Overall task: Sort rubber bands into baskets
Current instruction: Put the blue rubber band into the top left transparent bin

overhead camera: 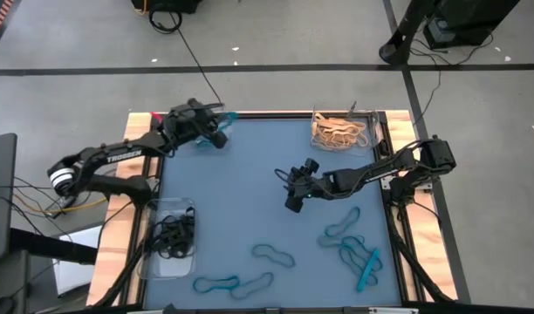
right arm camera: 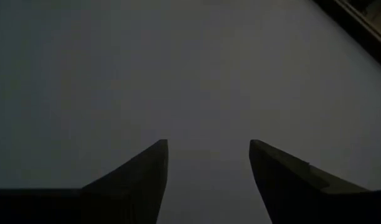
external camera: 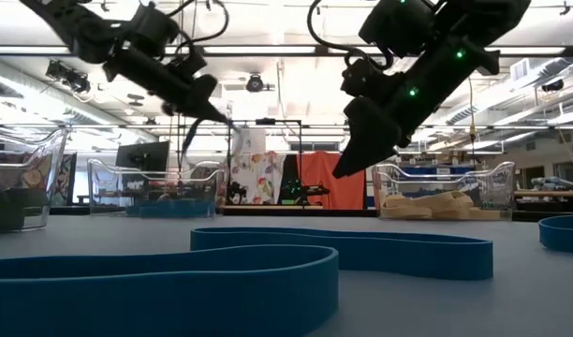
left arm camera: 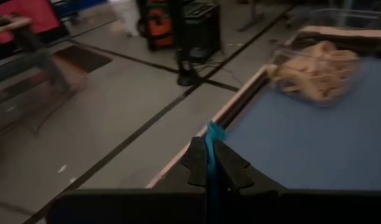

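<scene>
The left gripper pinches a teal band over the far-left basket (presumably to drop it). The right gripper, fingers apart and empty, hovers above bare mat.

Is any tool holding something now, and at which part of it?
The left tool pinches a teal-blue rubber band at one end of its loop. The right tool is open and empty.

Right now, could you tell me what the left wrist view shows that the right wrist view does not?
Only the left wrist view shows the left gripper shut on a teal rubber band, the basket of tan bands and the floor beyond the table. Only the right wrist view shows the right gripper open and holding nothing. Both show the blue table surface.
</scene>
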